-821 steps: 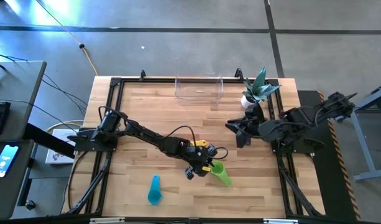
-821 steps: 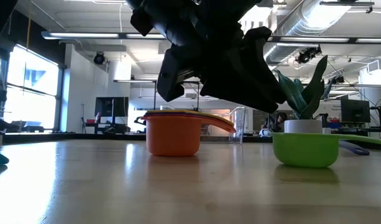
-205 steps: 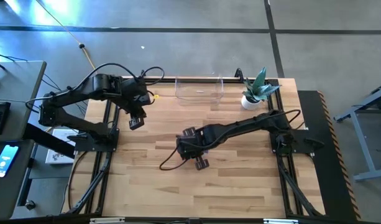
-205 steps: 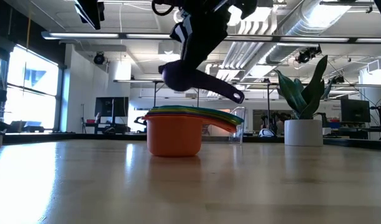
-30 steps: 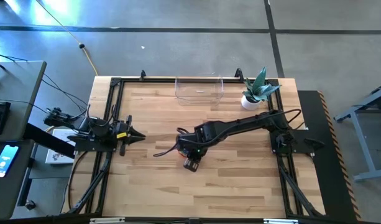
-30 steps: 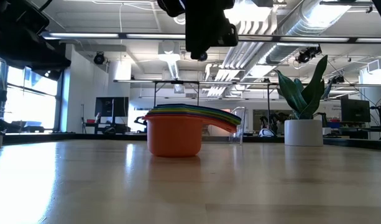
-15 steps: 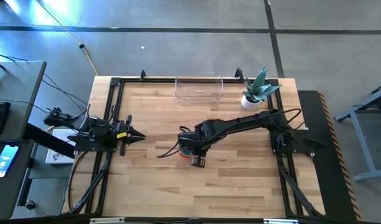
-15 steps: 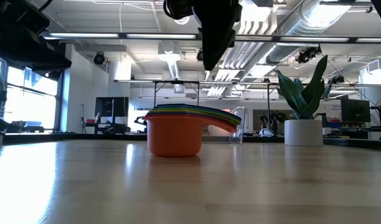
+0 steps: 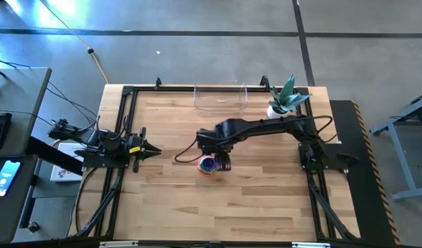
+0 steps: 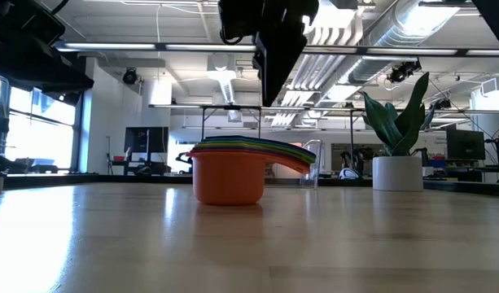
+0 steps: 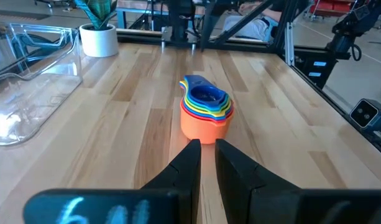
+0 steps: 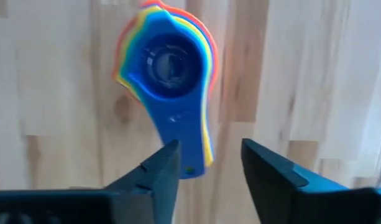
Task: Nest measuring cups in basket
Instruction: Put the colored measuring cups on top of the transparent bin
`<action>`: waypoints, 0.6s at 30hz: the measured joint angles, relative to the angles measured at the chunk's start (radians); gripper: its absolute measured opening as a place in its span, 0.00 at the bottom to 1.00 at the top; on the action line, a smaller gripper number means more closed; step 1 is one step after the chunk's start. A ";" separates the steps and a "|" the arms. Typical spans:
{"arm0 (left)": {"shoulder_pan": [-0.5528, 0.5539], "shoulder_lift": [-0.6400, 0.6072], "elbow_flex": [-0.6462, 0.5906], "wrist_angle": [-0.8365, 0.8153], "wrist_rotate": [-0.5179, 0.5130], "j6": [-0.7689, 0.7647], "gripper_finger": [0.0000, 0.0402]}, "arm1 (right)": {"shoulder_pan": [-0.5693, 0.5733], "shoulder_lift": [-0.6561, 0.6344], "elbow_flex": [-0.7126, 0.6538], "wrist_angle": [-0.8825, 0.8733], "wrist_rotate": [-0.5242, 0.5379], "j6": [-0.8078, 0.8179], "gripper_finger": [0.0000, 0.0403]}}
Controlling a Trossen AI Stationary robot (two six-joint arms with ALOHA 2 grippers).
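Left gripper [image 9: 155, 149] parked at table's left edge, fingers [image 11: 189, 163] nearly together, narrow gap, holding nothing. Nested measuring cups [image 9: 208, 165] stand mid-table, orange cup [image 10: 227, 178] at bottom, well apart from clear basket [image 9: 220, 97] at far edge. Right gripper [image 9: 222, 164] above stack, fingers [image 12: 163, 163] parted, empty, touching no cup. Right wrist view shows blue cup [image 12: 171, 65] on top, handle between fingers. Low view shows gripper clear above stack. Right arm stretched across table from right side. Potted plant [image 9: 283, 100] beside basket.

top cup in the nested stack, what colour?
Blue. The top cup sits innermost in the stack, clearest in the right wrist view.
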 joint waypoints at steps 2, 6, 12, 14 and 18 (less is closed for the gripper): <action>0.000 0.000 0.000 0.000 0.000 0.000 0.10 | -0.013 0.000 -0.011 -0.001 0.003 -0.016 0.44; 0.000 0.000 0.000 0.000 0.000 0.000 0.10 | -0.035 0.000 -0.031 0.000 0.025 -0.039 0.54; 0.000 0.000 0.000 0.000 0.000 0.000 0.10 | -0.055 0.000 -0.033 -0.011 0.001 -0.128 0.61; 0.000 0.000 0.000 0.000 0.000 0.000 0.10 | -0.056 0.000 -0.033 -0.010 -0.030 -0.153 0.61; 0.000 0.000 0.000 0.000 0.000 0.000 0.10 | -0.045 0.000 -0.033 -0.005 -0.057 -0.187 0.61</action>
